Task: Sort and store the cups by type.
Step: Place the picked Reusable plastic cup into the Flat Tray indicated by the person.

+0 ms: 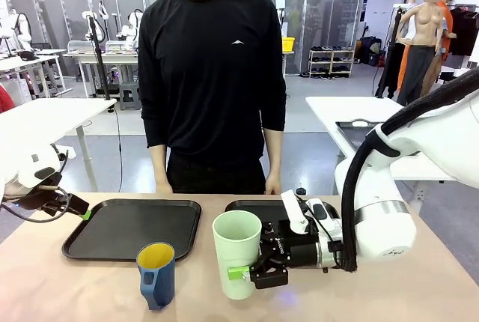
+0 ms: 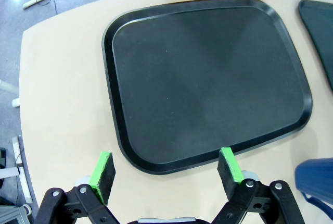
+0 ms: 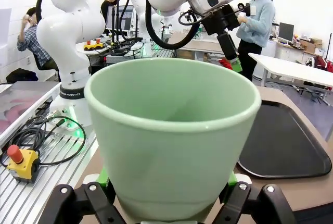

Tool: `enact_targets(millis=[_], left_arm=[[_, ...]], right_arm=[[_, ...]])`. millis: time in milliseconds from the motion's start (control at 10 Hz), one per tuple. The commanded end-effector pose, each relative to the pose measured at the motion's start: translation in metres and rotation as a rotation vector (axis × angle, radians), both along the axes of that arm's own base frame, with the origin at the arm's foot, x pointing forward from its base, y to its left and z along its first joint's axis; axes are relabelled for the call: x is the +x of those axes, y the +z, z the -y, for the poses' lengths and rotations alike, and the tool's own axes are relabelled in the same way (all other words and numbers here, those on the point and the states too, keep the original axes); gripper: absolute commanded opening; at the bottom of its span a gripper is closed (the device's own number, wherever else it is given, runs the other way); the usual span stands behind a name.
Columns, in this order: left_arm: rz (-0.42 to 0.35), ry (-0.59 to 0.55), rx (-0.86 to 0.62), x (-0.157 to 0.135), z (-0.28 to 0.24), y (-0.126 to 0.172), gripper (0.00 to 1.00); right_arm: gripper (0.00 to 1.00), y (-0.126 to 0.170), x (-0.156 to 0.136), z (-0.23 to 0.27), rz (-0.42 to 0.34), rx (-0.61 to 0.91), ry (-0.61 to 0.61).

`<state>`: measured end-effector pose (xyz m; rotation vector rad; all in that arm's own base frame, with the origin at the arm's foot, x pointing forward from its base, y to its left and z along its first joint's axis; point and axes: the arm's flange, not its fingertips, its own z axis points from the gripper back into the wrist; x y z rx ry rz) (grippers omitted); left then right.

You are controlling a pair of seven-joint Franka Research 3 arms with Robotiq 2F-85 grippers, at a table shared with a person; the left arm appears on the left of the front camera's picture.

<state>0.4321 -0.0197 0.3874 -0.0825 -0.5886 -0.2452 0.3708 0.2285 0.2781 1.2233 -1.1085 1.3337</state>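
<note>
Currently, right gripper (image 1: pixel 245 270) clamps tall pale mint-green plastic tumbler (image 1: pixel 236 247); left gripper (image 2: pixel 166 168) stands wide open above edge of black rectangular tray (image 2: pixel 208 78).

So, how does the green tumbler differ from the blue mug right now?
The green tumbler is taller than the blue mug. The mug has a handle, the tumbler has none. The right gripper clasps the tumbler low down; the mug stands free. Both are upright, mouths up.
</note>
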Motion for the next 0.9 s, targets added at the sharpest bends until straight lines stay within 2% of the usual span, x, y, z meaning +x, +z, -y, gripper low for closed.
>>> enact_targets(millis=[0,800], left_arm=[[0.002,0.000,-0.001,0.0001,0.0000,0.0008,1.00],[0.002,0.000,-0.001,0.0001,0.0000,0.0008,1.00]], right_arm=[[0.47,0.0006,0.0015,-0.0026,0.004,0.003,0.004],[0.47,0.0006,0.0015,-0.0026,0.004,0.003,0.004]])
